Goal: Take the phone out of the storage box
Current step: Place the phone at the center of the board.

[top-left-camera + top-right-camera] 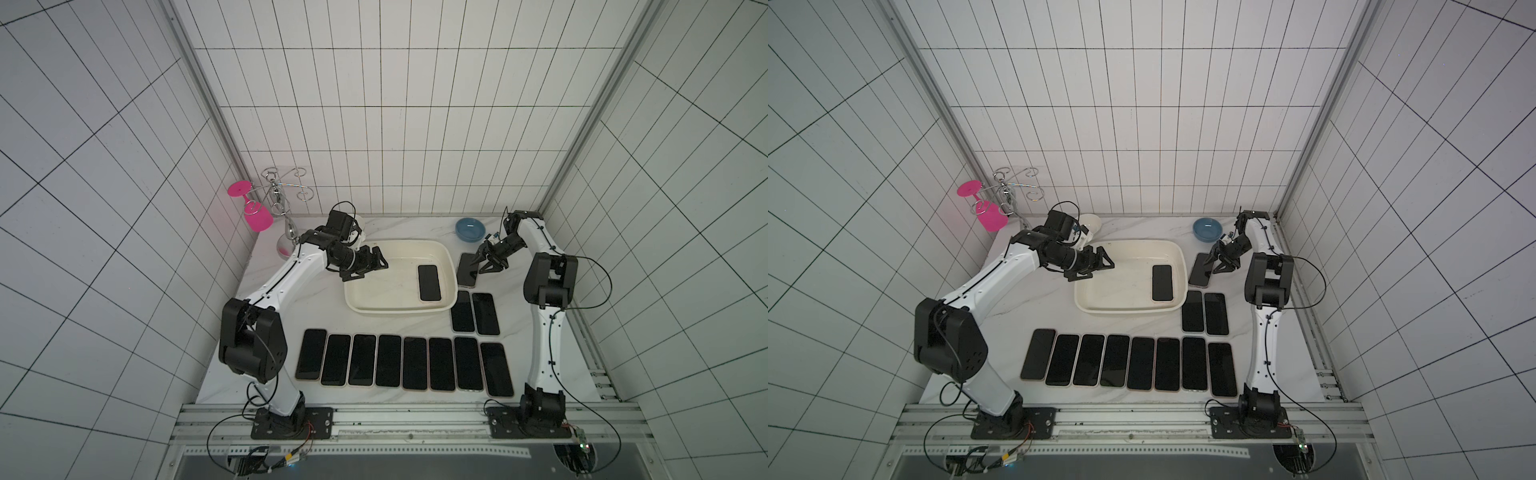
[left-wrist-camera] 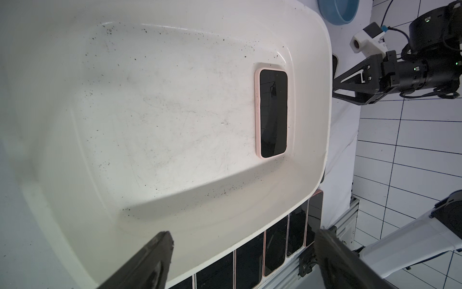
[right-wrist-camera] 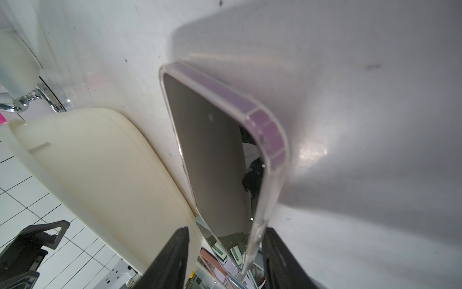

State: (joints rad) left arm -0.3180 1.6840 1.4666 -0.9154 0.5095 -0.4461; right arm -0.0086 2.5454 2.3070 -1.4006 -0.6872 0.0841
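Lift right gripper (image 1: 478,266) straight up, fingers parted and seemingly clear of purple-edged phone (image 3: 215,162) beside storage box (image 1: 399,311). Keep left gripper (image 1: 368,268) wide, empty; reach next for phone (image 1: 429,282) flat inside, by right wall.

Blue bowl (image 1: 470,230), pink glass (image 1: 258,219) hanging on wire rack (image 1: 276,198), white bowl (image 1: 1092,224)

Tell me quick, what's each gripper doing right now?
Left gripper: open, empty, over the storage box.
Right gripper: open, jaws either side of the purple-edged phone lying outside the box.
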